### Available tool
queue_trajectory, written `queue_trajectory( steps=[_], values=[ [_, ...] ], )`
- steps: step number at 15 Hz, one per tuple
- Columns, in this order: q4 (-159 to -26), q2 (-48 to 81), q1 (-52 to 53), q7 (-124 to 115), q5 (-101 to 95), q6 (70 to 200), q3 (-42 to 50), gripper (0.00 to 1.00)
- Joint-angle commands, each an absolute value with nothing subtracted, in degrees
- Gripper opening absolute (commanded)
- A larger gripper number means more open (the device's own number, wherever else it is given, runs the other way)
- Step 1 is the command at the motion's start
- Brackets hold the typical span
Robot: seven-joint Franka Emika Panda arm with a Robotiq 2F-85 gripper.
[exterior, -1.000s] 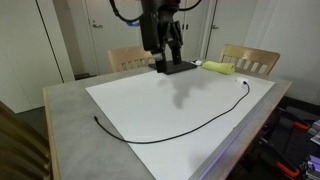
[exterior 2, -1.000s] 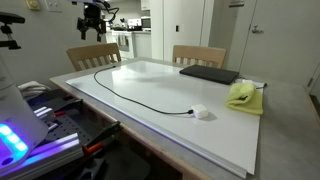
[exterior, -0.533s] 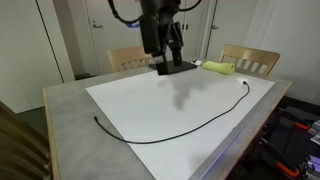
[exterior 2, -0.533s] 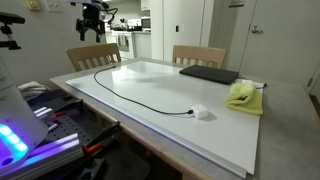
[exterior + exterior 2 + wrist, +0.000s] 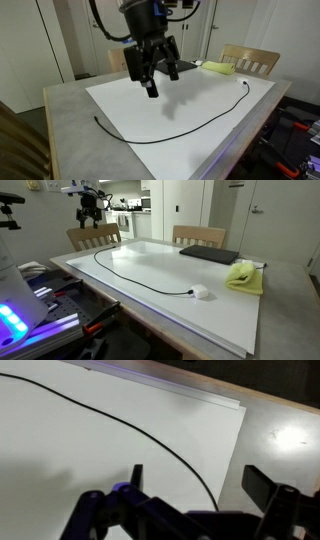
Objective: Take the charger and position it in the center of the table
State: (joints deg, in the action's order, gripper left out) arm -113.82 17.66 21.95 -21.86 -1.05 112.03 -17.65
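The charger is a long thin black cable lying in a curve on the white sheet of the table (image 5: 70,100). It shows in both exterior views (image 5: 190,128) (image 5: 140,278) and crosses the wrist view (image 5: 150,435). One end near the yellow-green cloth has a small white plug (image 5: 200,293). My gripper (image 5: 152,82) hangs open and empty above the sheet, over the cable's middle stretch. In the wrist view the two fingers (image 5: 200,485) stand wide apart with the cable running between them below.
A flat black pad (image 5: 210,253) and a yellow-green cloth (image 5: 244,275) lie at one end of the sheet. Wooden chairs (image 5: 250,60) (image 5: 92,235) stand along the far side. A tool cart (image 5: 60,305) stands by the table edge.
My arm has swung away from the black pad toward the middle of the sheet and come lower. The cable has not moved.
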Motion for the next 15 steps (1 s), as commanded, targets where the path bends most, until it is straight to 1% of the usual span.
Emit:
queue_trajectory(
  steps=[1,6,10,15],
  values=[
    [-108.5,22.8,24.5,-24.9,-3.4,111.5,-16.2,1.00],
    [-104.5,26.8,26.6,-29.3,-4.1,113.3,-14.2,1.00],
    [-103.6,28.5,27.5,-33.9,-3.0,119.2,-12.7,1.00],
    [-104.5,27.7,27.3,-32.6,-2.7,118.2,-12.8,1.00]
  ],
)
